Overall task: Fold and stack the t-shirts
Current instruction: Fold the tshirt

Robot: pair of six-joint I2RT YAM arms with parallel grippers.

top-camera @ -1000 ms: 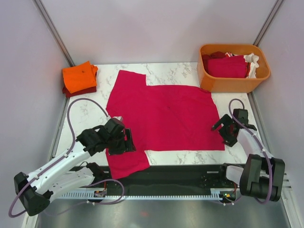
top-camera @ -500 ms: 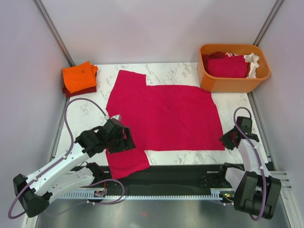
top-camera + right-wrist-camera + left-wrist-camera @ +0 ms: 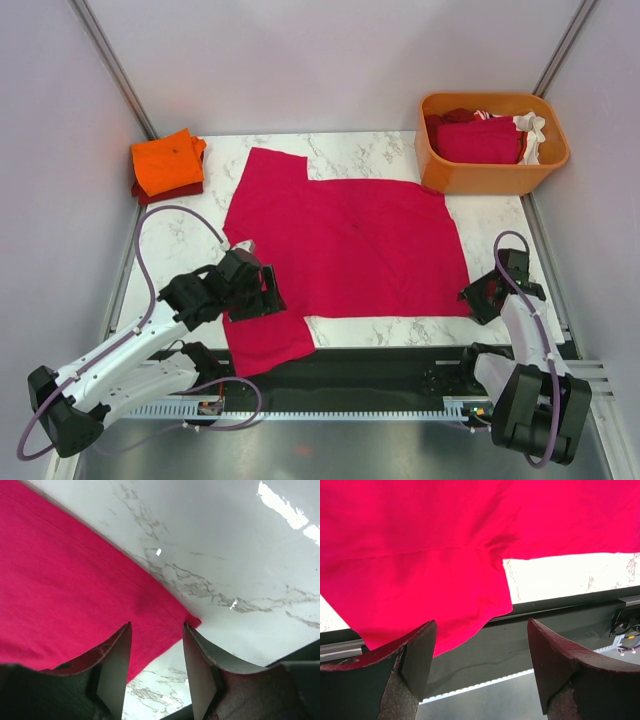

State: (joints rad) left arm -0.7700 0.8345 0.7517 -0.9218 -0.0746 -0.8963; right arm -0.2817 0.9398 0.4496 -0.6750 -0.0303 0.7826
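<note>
A crimson-pink t-shirt [image 3: 350, 245] lies spread flat across the marble table [image 3: 420, 330], one sleeve hanging over the near edge. My left gripper [image 3: 262, 296] is open over that near sleeve [image 3: 420, 605], empty. My right gripper [image 3: 478, 297] is open at the shirt's near right corner [image 3: 187, 622], its fingers either side of the hem, holding nothing. A folded orange t-shirt [image 3: 168, 162] sits on a folded dark red one at the back left. Dark red and white shirts [image 3: 480, 138] lie in the tub.
A rigid orange plastic tub [image 3: 492, 176] stands at the back right corner. Grey walls close the table on three sides. A dark rail [image 3: 380, 375] runs along the near edge, also seen in the left wrist view [image 3: 545, 625].
My right gripper moved toward the near right, away from the shirt's right edge, then settled at its near right corner. The left arm has barely moved.
</note>
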